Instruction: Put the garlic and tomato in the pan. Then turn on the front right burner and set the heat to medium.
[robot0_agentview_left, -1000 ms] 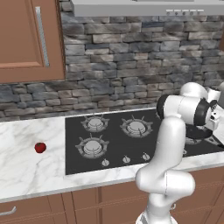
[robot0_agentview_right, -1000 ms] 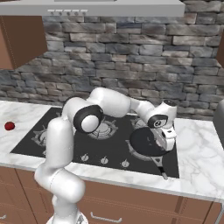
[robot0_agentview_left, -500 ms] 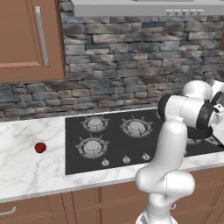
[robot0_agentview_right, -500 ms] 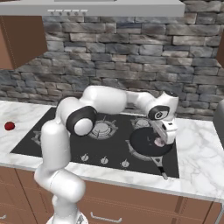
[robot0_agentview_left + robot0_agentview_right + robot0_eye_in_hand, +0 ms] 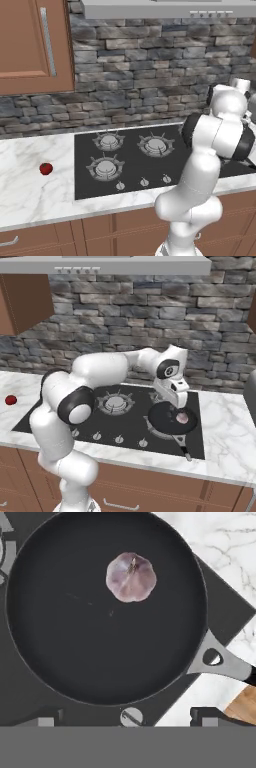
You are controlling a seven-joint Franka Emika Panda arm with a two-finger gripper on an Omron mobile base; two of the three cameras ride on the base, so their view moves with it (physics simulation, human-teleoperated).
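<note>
A: Largest first: the marble counter (image 5: 30,195) is glossy, white with grey veins, and the flat black cooktop (image 5: 131,415) is set into it, square-edged, with round burners and a row of small knobs along its front.

B: And the pan (image 5: 173,419)?

A: Round, shallow, matte black, on the front right burner. Its short grey handle with a hanging hole points toward the counter's front edge.

B: The gripper (image 5: 176,399)?

A: Above the pan's rim in the right base view, fingers spread wide with nothing between them. A second ago it sat lower over the pan; the arm has since lifted and drawn back.

B: The garlic (image 5: 131,577)?

A: A pale pinkish, ribbed bulb lying loose inside the pan, off-centre, apart from the wall, with bare pan floor around it.

B: And the tomato (image 5: 46,168)?

A: Small, red, glossy, alone on the marble left of the cooktop, well apart from the pan, open counter all round.
</note>
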